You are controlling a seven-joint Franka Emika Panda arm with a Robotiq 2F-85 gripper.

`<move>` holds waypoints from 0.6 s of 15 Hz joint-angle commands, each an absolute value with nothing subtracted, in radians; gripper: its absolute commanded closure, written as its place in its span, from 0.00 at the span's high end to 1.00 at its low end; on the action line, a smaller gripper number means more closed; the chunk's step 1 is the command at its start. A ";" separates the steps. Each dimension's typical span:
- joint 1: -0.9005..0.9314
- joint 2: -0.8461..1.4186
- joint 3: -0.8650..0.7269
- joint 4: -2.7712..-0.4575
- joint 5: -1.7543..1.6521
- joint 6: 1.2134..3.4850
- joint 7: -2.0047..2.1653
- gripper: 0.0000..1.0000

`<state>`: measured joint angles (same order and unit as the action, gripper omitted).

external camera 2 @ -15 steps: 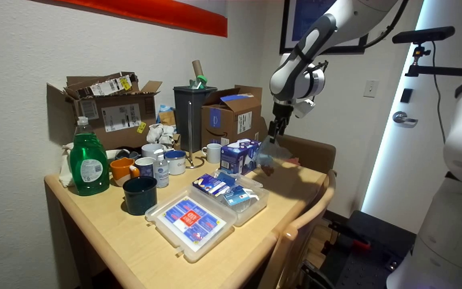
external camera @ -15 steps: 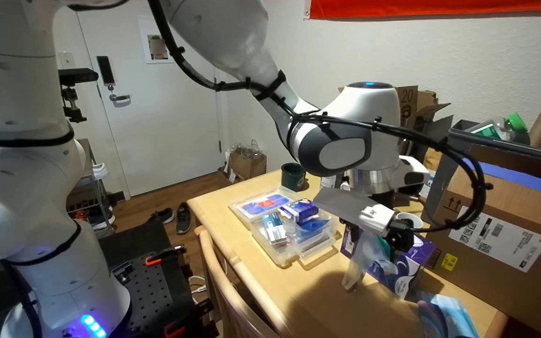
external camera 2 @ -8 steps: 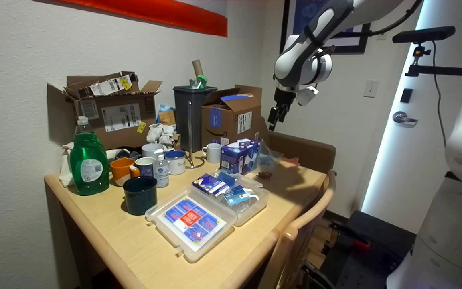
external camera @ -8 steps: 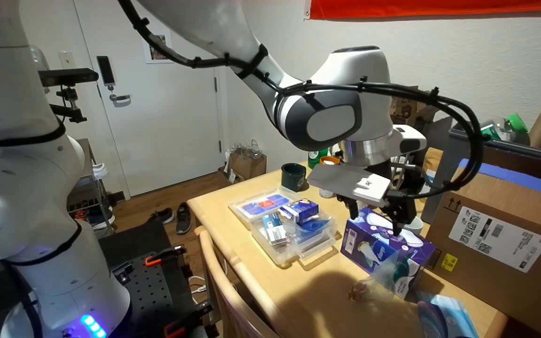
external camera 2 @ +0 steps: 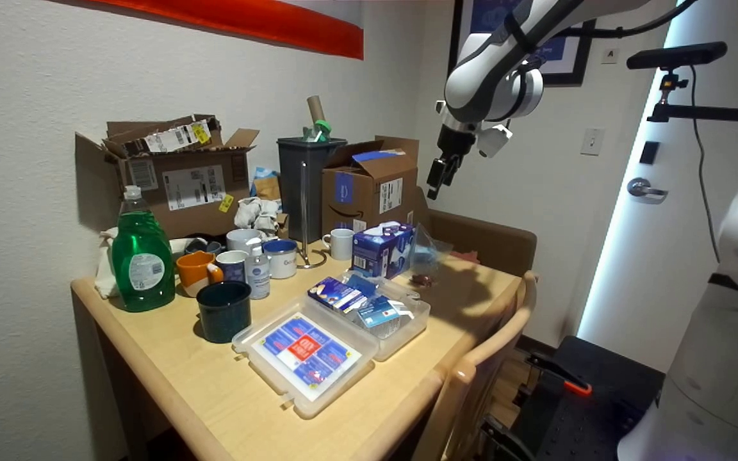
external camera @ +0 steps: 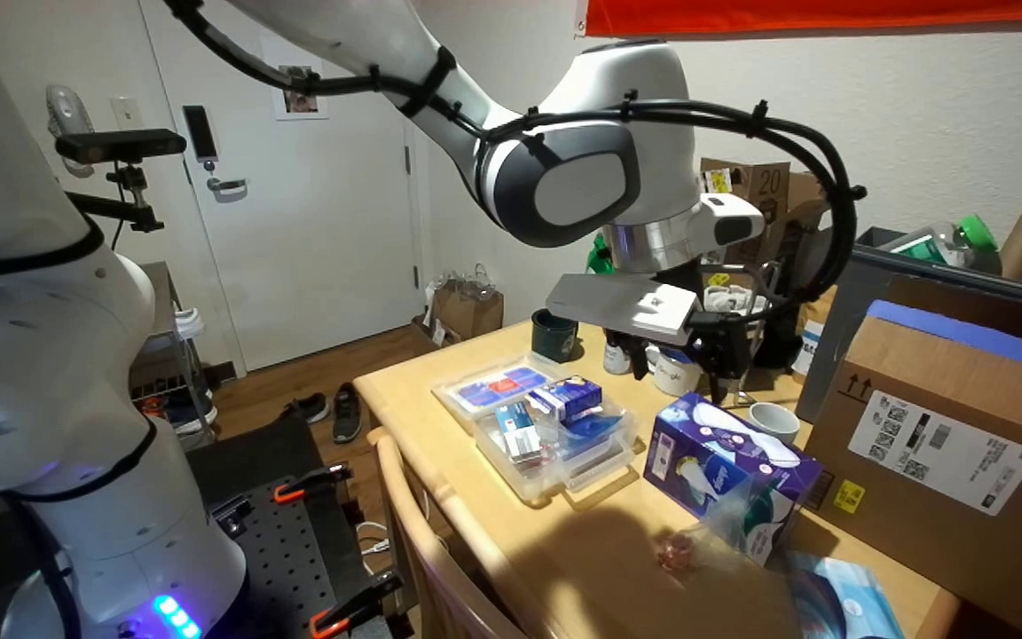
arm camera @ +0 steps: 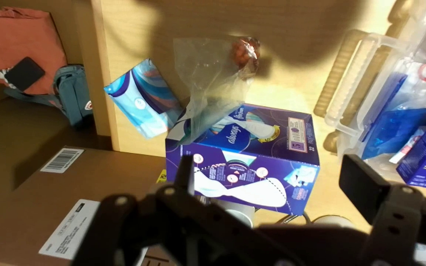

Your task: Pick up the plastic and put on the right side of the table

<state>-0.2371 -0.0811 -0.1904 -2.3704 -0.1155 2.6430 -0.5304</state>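
The clear plastic bag (arm camera: 213,74), with a small reddish bundle at one end, lies on the wooden table (external camera: 427,417). Its loose film leans on the purple box (arm camera: 231,133). It also shows in both exterior views (external camera: 722,524) (external camera 2: 425,255), near the table's end. My gripper (external camera: 679,382) is above the table, higher than the bag and apart from it. In the wrist view the gripper (arm camera: 272,177) has its two fingers wide apart with nothing between them; the purple box is seen below, through the gap.
An open clear first-aid case (external camera 2: 305,378) lies on the table. Mugs, a dark green cup (external camera 2: 223,314) and a green soap bottle (external camera 2: 141,256) stand near the wall. A large cardboard box (external camera: 946,444) stands behind the purple box. A blue package (arm camera: 144,98) lies near the bag.
One second ago the bag hung at the gripper's fingertips. It then came down on the table beside the purple box, and the gripper has risen away from it, empty.
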 commanded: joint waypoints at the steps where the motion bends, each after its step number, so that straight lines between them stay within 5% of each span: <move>1: -0.215 -0.167 -0.202 -2.422 -0.153 2.590 -0.534 1.00; 9: -0.192 -0.167 -0.210 -2.408 -0.163 2.541 -0.522 1.00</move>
